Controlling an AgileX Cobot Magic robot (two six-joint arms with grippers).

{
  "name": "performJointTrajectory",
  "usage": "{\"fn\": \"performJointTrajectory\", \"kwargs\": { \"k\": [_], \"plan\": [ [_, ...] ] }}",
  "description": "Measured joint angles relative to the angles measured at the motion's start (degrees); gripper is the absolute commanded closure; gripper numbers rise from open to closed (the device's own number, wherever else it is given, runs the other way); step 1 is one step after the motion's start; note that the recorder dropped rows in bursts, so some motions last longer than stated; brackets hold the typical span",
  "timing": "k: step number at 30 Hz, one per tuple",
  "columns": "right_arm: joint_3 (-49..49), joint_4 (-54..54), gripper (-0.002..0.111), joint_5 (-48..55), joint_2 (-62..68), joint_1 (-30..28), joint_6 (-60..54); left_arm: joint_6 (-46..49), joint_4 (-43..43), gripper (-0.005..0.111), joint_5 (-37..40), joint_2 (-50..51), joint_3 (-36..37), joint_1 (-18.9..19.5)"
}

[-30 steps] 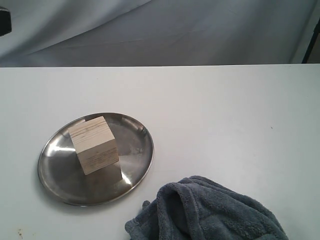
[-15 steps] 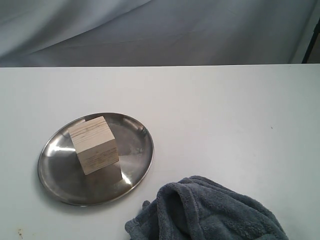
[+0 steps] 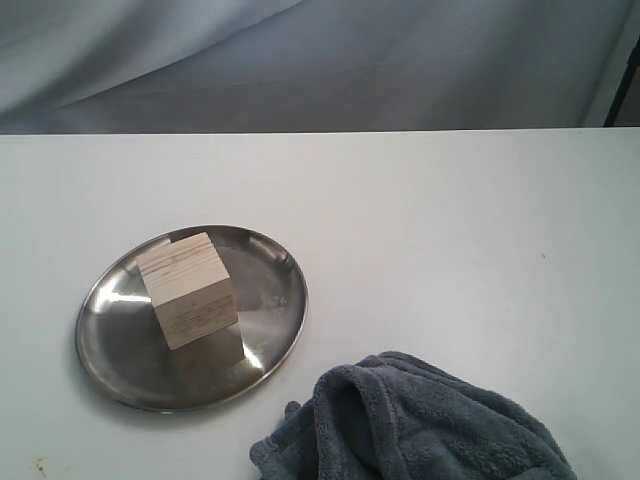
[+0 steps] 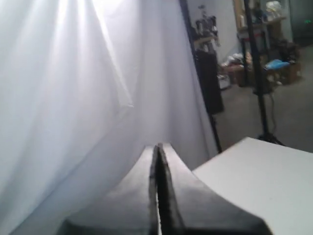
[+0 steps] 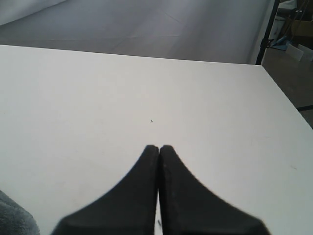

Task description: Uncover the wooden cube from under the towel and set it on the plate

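Set on plate (image 3: 115, 345) at lower left, so seemingly done: cube (image 3: 187, 290). Bunched aside at lower right, uncovering it: towel (image 3: 420, 430). Pinched shut, empty: left hand (image 4: 157, 147), right hand (image 5: 159, 147).

The towel (image 3: 420, 425) runs off the lower edge of the exterior view, so its near part and full spread cannot be seen. In the right wrist view only a grey corner of it shows at the picture's edge. The wooden cube (image 3: 187, 288) hides the floor of the plate (image 3: 120, 350) under and behind it. The left end effector (image 4: 157, 147) and the right end effector (image 5: 159, 147) each show only pressed-together tips, with the rest cut off. The clutter (image 4: 274, 63) beyond the left one is too blurred to name. A dark speck (image 3: 544, 255) on the desk (image 3: 450, 200) is too small to tell.
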Motion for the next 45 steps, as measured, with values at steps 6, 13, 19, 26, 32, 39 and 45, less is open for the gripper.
{"fn": "performJointTrajectory", "kwargs": {
  "k": [6,13,19,26,32,39,45],
  "plan": [
    [0.00,0.00,0.108,0.00,0.00,0.00,0.00,-1.92,1.88,0.107,-18.99,-14.19,14.53,3.88],
    [0.00,0.00,0.108,0.00,0.00,0.00,0.00,-2.05,2.01,0.107,-31.21,-20.99,27.29,7.11],
    [0.00,0.00,0.108,0.00,0.00,0.00,0.00,-2.17,2.01,0.107,-32.48,-20.99,27.94,7.11],
    [0.00,0.00,0.108,0.00,0.00,0.00,0.00,-5.98,7.63,0.107,-33.52,-20.99,28.59,7.11],
    [0.00,0.00,0.108,0.00,0.00,0.00,0.00,-39.60,36.15,0.107,-32.86,-20.99,34.49,7.11],
    [0.00,0.00,0.108,0.00,0.00,0.00,0.00,-41.46,37.09,0.107,-28.29,-20.89,40.85,7.11],
    [0.00,0.00,0.108,0.00,0.00,0.00,0.00,-42.35,37.19,0.107,-22.63,-20.89,40.97,7.11]
  ]
}}
